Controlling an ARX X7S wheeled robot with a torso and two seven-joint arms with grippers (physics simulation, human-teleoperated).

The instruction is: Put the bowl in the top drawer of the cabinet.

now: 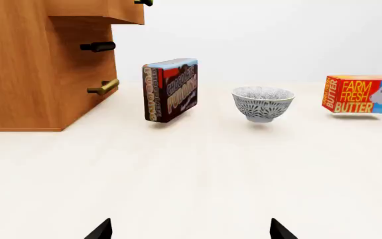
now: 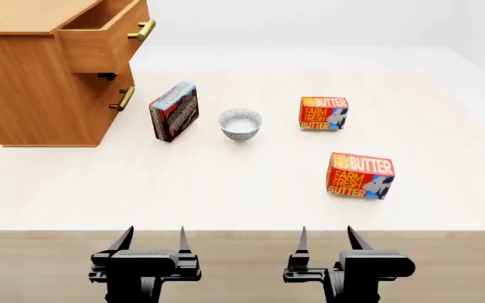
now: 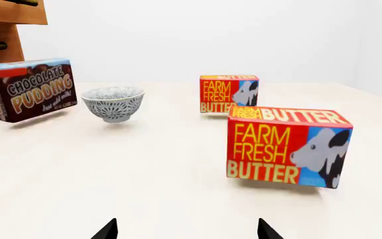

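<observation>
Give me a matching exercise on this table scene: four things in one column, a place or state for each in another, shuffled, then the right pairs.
Things:
1. bowl
2. top drawer
3. chocolate pudding box
4. left end effector

Places or states:
A. pulled open
B. between the cabinet and the bowl
C. open, at the table's near edge
D. upright, between pudding and the far butter box

Pairs: 1-D, 2-A, 3-B, 4-C

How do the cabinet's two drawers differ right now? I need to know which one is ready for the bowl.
The top drawer is pulled out, its box open from above; the lower drawer sits closed, flush with the cabinet front. The top one's handle projects well forward of the lower one's. Both are light-brown wood with brass bar handles. The bowl stands on the table, ungripped.
</observation>
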